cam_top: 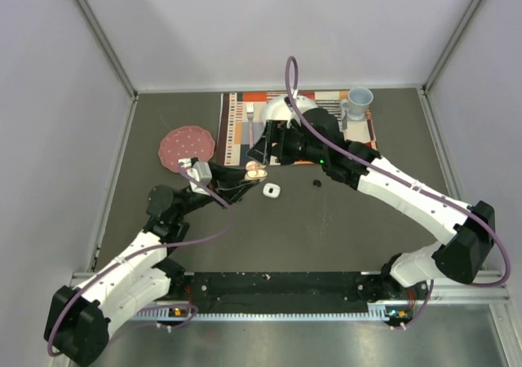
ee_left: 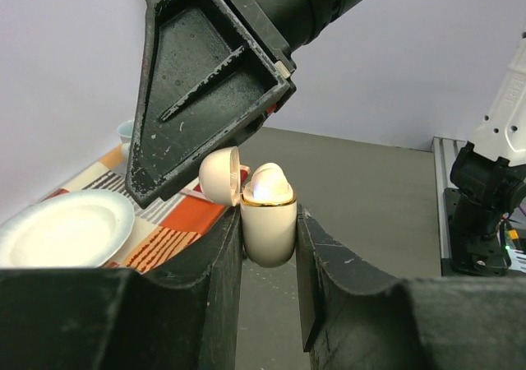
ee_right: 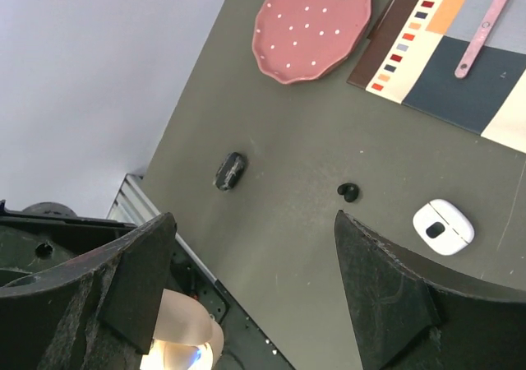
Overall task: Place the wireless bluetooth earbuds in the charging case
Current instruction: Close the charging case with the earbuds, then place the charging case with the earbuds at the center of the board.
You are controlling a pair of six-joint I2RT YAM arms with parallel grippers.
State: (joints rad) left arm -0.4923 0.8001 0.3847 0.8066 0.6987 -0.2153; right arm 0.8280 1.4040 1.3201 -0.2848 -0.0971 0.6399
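My left gripper point(ee_left: 269, 219) is shut on a pale pink charging case point(ee_left: 269, 232), held upright with its lid point(ee_left: 220, 175) swung open to the left. A pale earbud point(ee_left: 268, 181) sits in its gold-rimmed mouth. My right gripper point(ee_right: 255, 222) hangs open just above the case, nothing between its fingers; one finger point(ee_left: 205, 82) looms over the lid. From above, the case point(cam_top: 255, 170) is between both grippers. A black earbud point(ee_right: 348, 191) lies loose on the table beside a white case point(ee_right: 443, 226), and a black case point(ee_right: 231, 170) lies further left.
A pink dotted plate point(cam_top: 187, 148) lies at the left. The striped placemat point(cam_top: 245, 122) at the back carries a white plate point(ee_left: 62, 226), a pale blue cup point(cam_top: 357, 99) and a pink fork point(ee_right: 489, 29). Grey walls close in three sides.
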